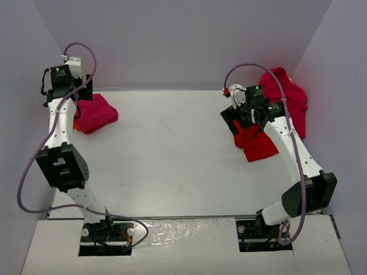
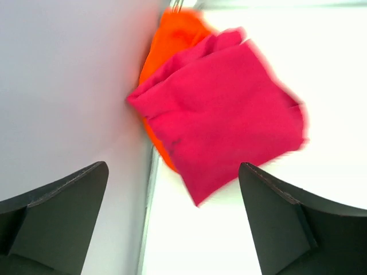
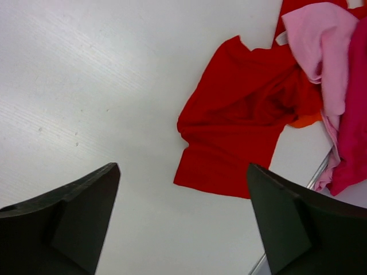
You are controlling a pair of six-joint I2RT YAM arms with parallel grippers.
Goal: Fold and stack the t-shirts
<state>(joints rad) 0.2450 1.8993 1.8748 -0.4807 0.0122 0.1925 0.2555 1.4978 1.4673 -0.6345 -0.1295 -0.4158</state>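
Note:
A folded magenta t-shirt [image 2: 223,109] lies on top of an orange t-shirt [image 2: 172,40] at the table's far left, against the wall; from above the magenta t-shirt [image 1: 95,113] covers nearly all of the orange one [image 1: 75,124]. My left gripper [image 2: 173,172] hovers open above the near corner of this stack, holding nothing. At the far right a bright red t-shirt [image 3: 241,120] lies crumpled and partly spread. A light pink t-shirt [image 3: 321,46] and another magenta one [image 3: 352,114] are heaped beside it. My right gripper [image 3: 183,169] stands open above the table, just short of the red shirt's hem.
The grey side wall [image 2: 69,86] stands right beside the left stack, along the table's metal edge rail [image 2: 150,189]. The right heap [image 1: 289,97] climbs against the right wall. A small orange patch [image 3: 304,120] shows under the red shirt.

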